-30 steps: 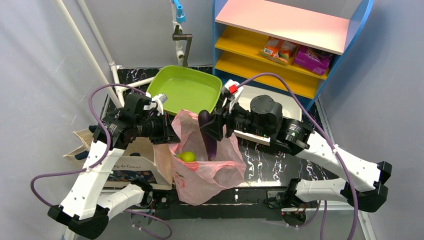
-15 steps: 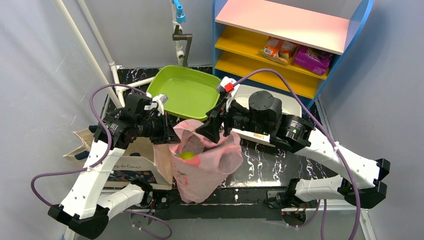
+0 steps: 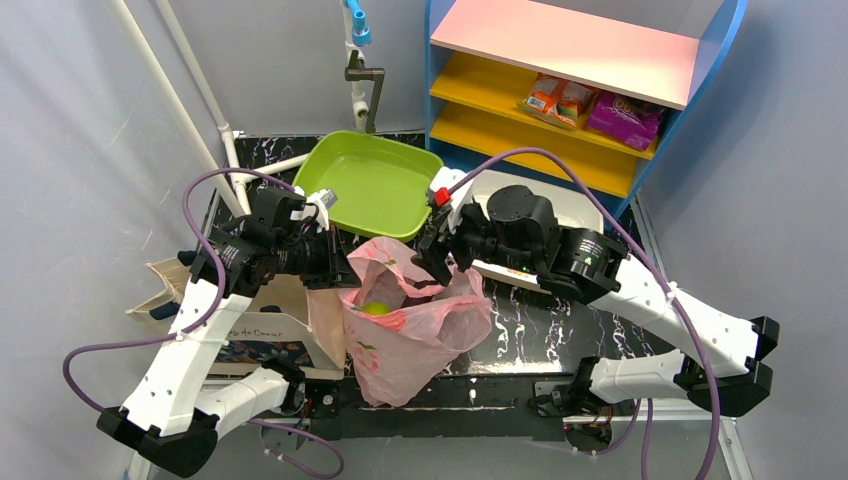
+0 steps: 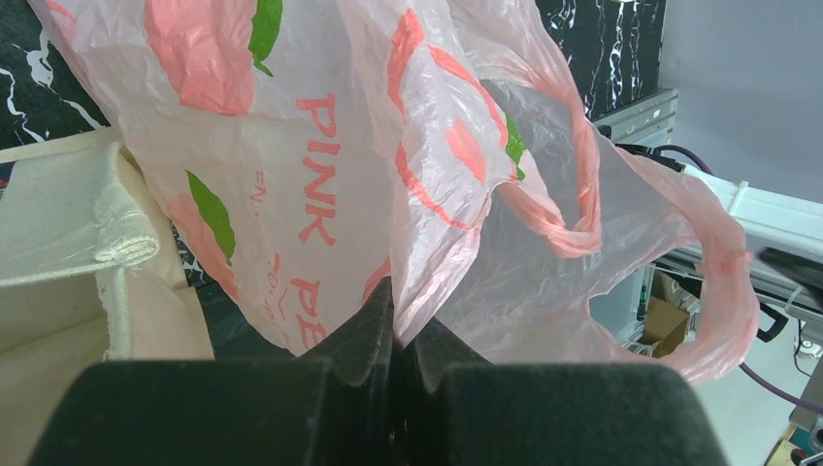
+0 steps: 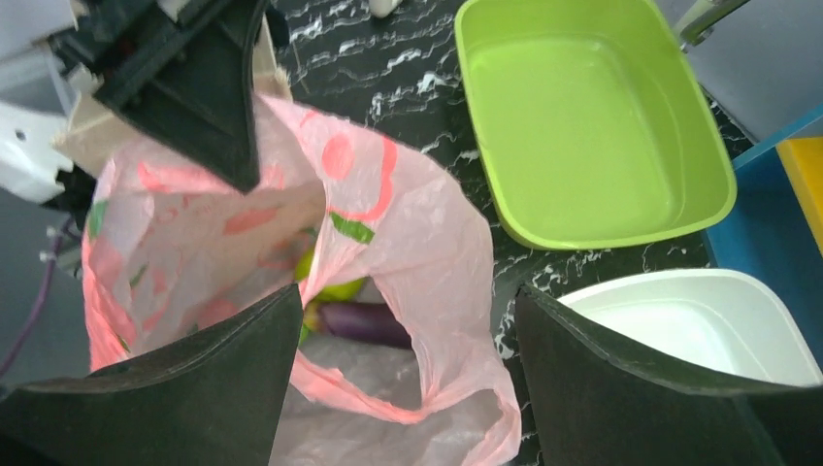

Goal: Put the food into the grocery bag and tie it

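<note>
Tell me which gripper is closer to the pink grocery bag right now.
Left. The left gripper is shut on the pink grocery bag, its fingers pinching the plastic at the rim. The right gripper hangs open above the bag's mouth, apparently not touching it.

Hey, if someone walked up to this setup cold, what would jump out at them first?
The pink plastic bag sits at the centre of the overhead view, its edge pinched in the shut left gripper. The right gripper hangs open over its mouth, with the purple eggplant and a yellow-green pear inside. Behind it sits a bright green tray.
</note>
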`<state>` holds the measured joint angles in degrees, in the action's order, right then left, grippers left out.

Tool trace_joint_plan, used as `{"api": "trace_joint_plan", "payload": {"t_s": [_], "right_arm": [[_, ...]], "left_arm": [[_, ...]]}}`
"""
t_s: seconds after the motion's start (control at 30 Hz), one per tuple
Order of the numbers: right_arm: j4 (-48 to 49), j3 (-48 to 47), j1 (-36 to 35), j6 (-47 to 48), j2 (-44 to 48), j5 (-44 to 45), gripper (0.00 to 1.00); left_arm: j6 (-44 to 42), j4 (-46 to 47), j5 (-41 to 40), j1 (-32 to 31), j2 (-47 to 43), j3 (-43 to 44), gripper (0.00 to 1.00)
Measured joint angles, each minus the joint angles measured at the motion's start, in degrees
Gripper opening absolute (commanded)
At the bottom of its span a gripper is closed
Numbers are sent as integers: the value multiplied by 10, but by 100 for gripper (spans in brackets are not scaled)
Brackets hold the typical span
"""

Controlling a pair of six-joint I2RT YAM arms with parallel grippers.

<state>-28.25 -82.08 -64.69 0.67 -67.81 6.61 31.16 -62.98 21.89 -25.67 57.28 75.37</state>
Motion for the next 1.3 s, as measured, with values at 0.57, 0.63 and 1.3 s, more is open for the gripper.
{"api": "trace_joint_plan", "payload": {"t_s": [0.57,0.63,1.3], "right_arm": [[-66,80,0,60,-10,-101,89],[-65,81,0,68,-18,-99,89],[-12,99,0,131,-68,16,1]], "left_arm": [[0,0,0,0,0,0,0],[0,0,0,0,0,0,0],[2,9,0,0,9,0,0]]}}
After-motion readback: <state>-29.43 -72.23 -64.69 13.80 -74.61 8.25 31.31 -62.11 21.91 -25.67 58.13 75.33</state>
